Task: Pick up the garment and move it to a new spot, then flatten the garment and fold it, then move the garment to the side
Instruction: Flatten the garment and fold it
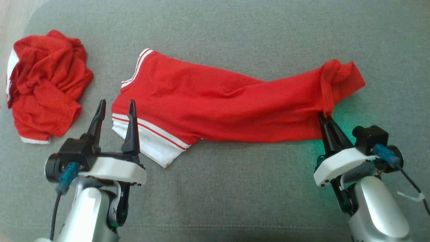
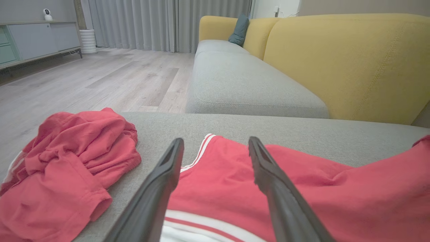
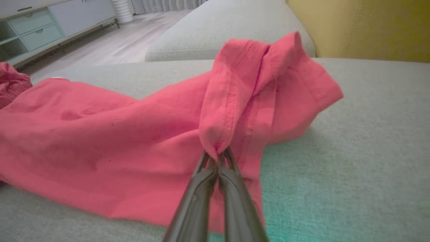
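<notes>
Two red garments lie on the grey sofa cushion (image 1: pixel 235 188). The garment (image 1: pixel 215 101) of the task is spread lengthwise across the middle of the cushion and is wrinkled. It has a white band (image 1: pixel 151 148) and thin red-and-white stripes at the end toward the robot's left. The second red garment (image 1: pixel 43 87) sits crumpled in a heap at the far left, apart from the first, with a strip of white showing at its edge.

Two claws are at work. The left claw (image 1: pixel 117 102) stands wide open and holds nothing. One finger is over the striped corner of the garment and the other is over bare cushion just beside it (whether the tips touch the cloth cannot be told). The right claw (image 1: pixel 325 116) is closed tight. Its tips pinch a small fold of the garment's stitched hem at the right-hand end, where a strip of cloth lies folded over the rest. A green glow (image 1: pixel 339 116) falls on the cushion beside that claw.

Beyond, the left wrist view shows a yellow sofa back (image 2: pixel 352 67), one blue-grey pillow (image 2: pixel 239 30), a pale wooden floor (image 2: pixel 100 77), grey curtains (image 2: pixel 151 23) and a low cabinet (image 2: pixel 33 40).
</notes>
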Motion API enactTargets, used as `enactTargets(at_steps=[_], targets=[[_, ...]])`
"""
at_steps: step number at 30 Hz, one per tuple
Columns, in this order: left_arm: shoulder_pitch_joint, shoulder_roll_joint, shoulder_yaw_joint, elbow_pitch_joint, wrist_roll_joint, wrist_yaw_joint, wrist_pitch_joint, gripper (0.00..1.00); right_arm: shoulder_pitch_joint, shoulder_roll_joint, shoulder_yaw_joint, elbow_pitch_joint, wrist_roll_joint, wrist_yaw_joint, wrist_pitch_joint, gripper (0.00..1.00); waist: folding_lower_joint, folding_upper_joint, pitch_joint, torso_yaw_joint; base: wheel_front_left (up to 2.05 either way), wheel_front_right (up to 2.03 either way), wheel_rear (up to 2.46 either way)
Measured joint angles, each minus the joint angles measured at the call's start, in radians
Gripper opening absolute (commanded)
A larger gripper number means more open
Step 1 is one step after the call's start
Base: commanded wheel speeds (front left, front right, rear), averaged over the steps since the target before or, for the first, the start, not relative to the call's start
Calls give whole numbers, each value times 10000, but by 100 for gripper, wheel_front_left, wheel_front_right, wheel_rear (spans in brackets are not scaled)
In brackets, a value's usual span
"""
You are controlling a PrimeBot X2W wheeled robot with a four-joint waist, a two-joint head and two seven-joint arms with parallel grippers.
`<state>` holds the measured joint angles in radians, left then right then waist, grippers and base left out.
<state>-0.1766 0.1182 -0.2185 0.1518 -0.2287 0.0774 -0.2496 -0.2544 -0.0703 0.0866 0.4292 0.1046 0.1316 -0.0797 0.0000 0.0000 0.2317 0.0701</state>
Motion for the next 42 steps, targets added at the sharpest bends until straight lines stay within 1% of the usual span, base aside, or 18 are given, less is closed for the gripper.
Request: enactTargets(at_steps=[4, 9, 12, 16, 20, 23, 28, 35, 40, 41, 42], targets=[[6, -27, 54, -2, 88, -73, 0, 100, 346, -2, -13, -786, 125, 0, -134, 0, 0, 0, -73, -130, 0, 0, 0], [9, -35, 146, -8, 161, -105, 0, 100, 1453, -29, -98, -2299, 380, 0, -17, 0, 0, 0, -90, -382, 0, 0, 0], [8, -50, 242, -12, 186, -128, 0, 100, 1811, -84, -81, -3336, 510, 0, 278, 0, 0, 0, -77, -527, 0, 0, 0], [7, -71, 324, -17, 249, -161, 0, 100, 1873, -194, -54, -4539, 648, 0, 738, 0, 0, 0, -53, -614, 0, 0, 0], [-12, -107, 339, -23, 265, -217, 0, 100, 1811, -422, -84, -5030, 750, 0, 1122, 0, 0, 0, 1, -563, 0, 0, 0], [-137, -228, 334, -40, 339, -259, 0, 100, 1590, -579, -128, -5022, 807, 0, 1290, 0, 0, 0, 88, -417, 0, 0, 0], [-579, -311, 316, -148, 349, -385, 0, 100, 269, -1053, -303, -4520, 941, 0, 1419, 0, 0, 0, 412, -80, 0, 0, 0], [-1091, -522, 278, -188, 447, -527, 0, 100, -1364, -1697, -259, -2828, 1304, 0, 1521, 0, 0, 0, 1083, 415, 0, 0, 0], [-1381, -606, 259, -176, 514, -604, 0, 100, -2324, -1952, -165, -1584, 1522, 0, 1457, 0, 2, 0, 1516, 644, 0, 0, 0], [-1412, -606, 261, -176, 514, -606, -2, 100, -2452, -1960, -146, -1386, 1540, 0, 1379, 35, 1, 0, 1566, 664, 0, 0, 0], [-1423, -608, 263, -173, 514, -608, -2, 100, -2547, -1960, -111, -1221, 1555, 0, 1267, 91, 1, 0, 1605, 671, 0, 0, 0]])
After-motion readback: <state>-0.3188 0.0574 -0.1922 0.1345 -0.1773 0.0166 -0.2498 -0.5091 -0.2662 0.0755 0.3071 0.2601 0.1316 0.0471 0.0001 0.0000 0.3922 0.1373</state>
